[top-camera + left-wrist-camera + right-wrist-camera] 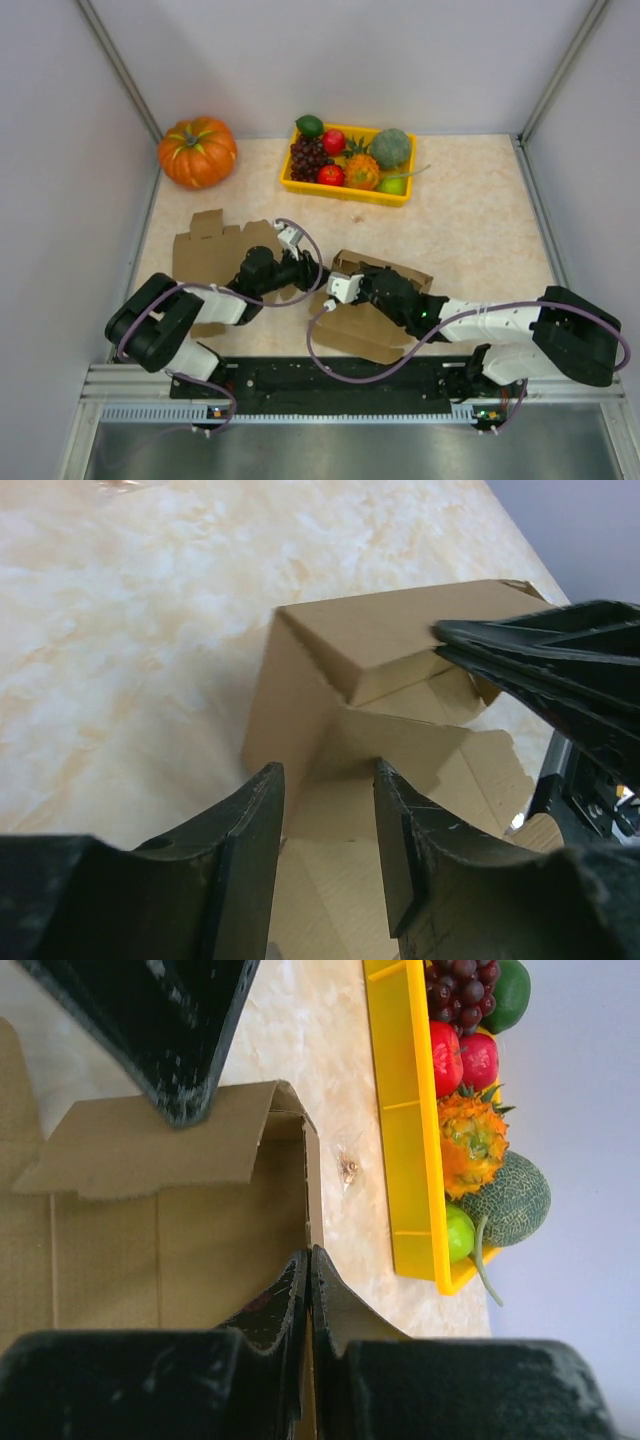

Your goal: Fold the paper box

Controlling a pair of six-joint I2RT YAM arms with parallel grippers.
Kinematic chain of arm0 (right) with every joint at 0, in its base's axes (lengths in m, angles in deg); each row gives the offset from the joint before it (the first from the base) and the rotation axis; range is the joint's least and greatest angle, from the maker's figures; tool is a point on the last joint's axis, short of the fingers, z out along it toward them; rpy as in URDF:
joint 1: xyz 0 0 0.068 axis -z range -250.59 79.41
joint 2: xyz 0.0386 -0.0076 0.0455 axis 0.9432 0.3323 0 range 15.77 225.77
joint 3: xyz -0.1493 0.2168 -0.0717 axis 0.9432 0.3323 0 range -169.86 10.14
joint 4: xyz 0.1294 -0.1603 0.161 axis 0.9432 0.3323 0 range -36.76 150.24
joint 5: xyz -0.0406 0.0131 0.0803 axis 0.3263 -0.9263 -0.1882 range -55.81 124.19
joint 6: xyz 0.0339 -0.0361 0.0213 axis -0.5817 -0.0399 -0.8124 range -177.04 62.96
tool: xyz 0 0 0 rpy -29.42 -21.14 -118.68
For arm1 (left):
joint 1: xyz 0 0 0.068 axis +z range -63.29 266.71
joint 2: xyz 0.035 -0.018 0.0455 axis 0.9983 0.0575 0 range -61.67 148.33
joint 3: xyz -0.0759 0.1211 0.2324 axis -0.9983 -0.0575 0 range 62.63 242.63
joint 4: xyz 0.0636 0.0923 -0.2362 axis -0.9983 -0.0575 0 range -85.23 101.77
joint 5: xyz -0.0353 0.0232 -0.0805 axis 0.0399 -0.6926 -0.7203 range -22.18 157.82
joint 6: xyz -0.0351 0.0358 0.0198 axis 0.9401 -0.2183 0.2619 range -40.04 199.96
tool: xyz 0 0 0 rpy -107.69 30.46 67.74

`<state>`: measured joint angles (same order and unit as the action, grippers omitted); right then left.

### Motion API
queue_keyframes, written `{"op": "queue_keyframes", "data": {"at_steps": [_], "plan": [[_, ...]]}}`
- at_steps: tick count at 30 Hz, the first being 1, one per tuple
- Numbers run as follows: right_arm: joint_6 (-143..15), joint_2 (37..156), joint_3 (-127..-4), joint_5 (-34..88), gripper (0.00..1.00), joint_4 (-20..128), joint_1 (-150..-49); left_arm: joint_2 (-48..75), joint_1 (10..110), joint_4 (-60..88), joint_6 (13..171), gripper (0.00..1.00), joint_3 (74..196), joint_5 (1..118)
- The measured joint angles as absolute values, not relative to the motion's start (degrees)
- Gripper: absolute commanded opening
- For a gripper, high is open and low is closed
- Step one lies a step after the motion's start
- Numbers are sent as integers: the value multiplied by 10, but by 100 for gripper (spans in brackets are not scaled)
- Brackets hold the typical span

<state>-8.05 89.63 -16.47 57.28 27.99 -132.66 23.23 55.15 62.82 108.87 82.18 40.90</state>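
Right fingers (278, 1310), closest in the right wrist view, are pressing together on a thin upright wall of the paper box (200, 1240), pinching its top edge between them. Left fingers (255, 850) are standing parted with a clear gap. They are straddling a low edge of the box near its raised corner, and I cannot tell whether either pad is touching the cardboard.

Just beyond both pairs, the box is sitting on the counter (480, 230) between the two arms, near the front edge. It is looking partly formed. One corner is standing up, a side wall is upright and a short flap is leaning inward over the floor panel. The panels nearer the arms are lying flat and unfolded. Judging from that, the fold is perhaps halfway along, with the remaining walls waiting to be raised and the flaps waiting to be tucked.

Farther left, a flat cardboard sheet (205, 250) is lying beside the left arm. At the far edge, a yellow tray (400, 192) of fruit and a pumpkin (197, 152) are sitting well apart from the work.
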Motion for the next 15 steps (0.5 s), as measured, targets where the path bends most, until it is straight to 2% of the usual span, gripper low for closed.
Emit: {"op": "queue_keyframes", "data": {"at_steps": [4,9,11,15], "plan": [[-87,896,-160,573,0,272,-1330,227,504,630,1064,29,824,442],[-93,885,-156,580,0,276,-1331,256,475,643,1033,22,840,490],[-93,881,-156,580,0,276,-1333,264,461,658,1018,22,840,525],[-91,881,-156,598,0,275,-1349,275,438,704,995,35,826,576]]}}
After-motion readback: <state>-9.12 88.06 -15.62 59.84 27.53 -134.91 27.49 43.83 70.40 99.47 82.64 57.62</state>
